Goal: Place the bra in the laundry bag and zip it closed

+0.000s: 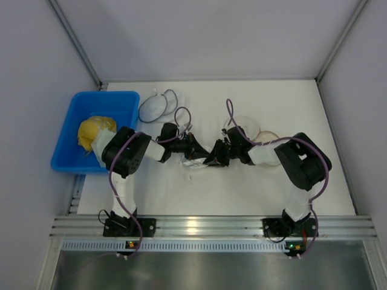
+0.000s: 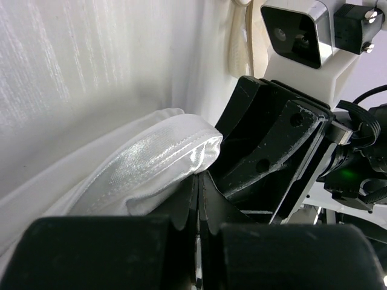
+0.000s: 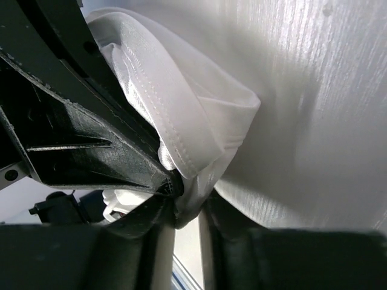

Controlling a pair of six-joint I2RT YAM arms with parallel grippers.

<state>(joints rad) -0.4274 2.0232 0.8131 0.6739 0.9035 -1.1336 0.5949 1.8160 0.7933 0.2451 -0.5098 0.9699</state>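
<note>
The white bra [image 1: 192, 164] lies bunched on the white table between the two grippers and is mostly hidden under them. My left gripper [image 1: 204, 156] is shut on a fold of its satin fabric [image 2: 151, 169], with the jaws [image 2: 202, 178] pressed together. My right gripper [image 1: 213, 160] faces it tip to tip and is shut on the same bunch of fabric [image 3: 181, 103], pinched at the fingertips [image 3: 188, 202]. The laundry bag [image 1: 261, 130], round with a tan rim, lies behind the right wrist, partly hidden by the arm.
A round mesh pouch with a black rim [image 1: 153, 107] lies at the back left. A blue bin [image 1: 72, 136] at the left edge holds a yellow cloth bundle [image 1: 94, 132]. Side walls enclose the table.
</note>
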